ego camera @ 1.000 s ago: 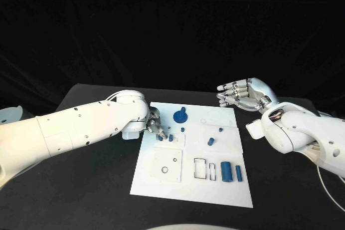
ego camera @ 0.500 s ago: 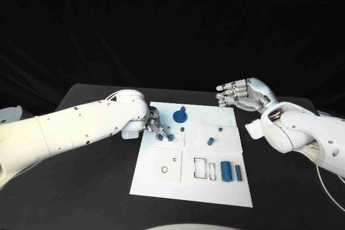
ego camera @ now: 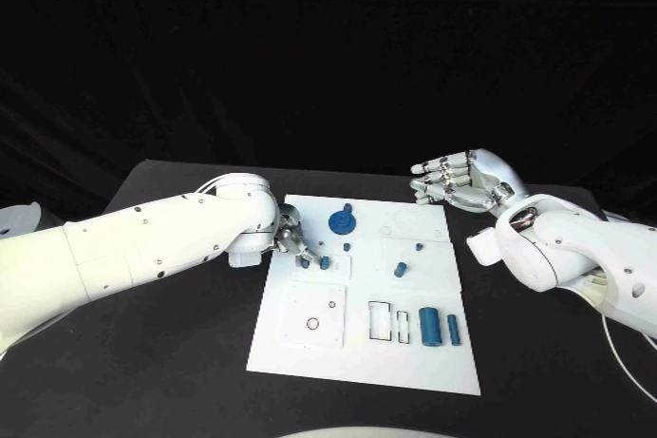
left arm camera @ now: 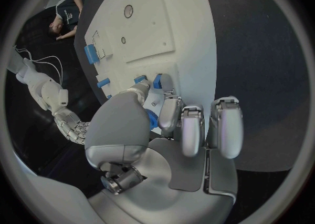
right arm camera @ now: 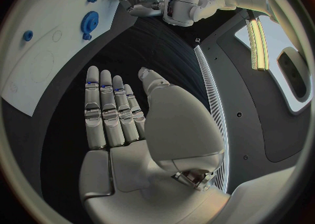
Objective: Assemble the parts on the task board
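Observation:
The white task board (ego camera: 411, 362) lies in the middle of the black table. My left hand (ego camera: 291, 238) is at the board's left edge, above two small blue pegs standing on the board, and holds neither. A blue gear (ego camera: 346, 219) sits near the board's far edge. Two blue cylinders (ego camera: 430, 326) lie at the board's near right. My right hand (ego camera: 465, 181) hovers past the board's far right corner, fingers side by side and slightly curled, holding nothing.
Small blue pieces (ego camera: 402, 268) lie mid-board, and outlined recesses (ego camera: 382, 321) sit left of the cylinders. A square plate with holes (ego camera: 315, 314) occupies the board's near left. Black tabletop (ego camera: 178, 343) flanks the board on both sides.
My left arm has shifted very slightly, with the hand still at the pegs. The right hand has not moved.

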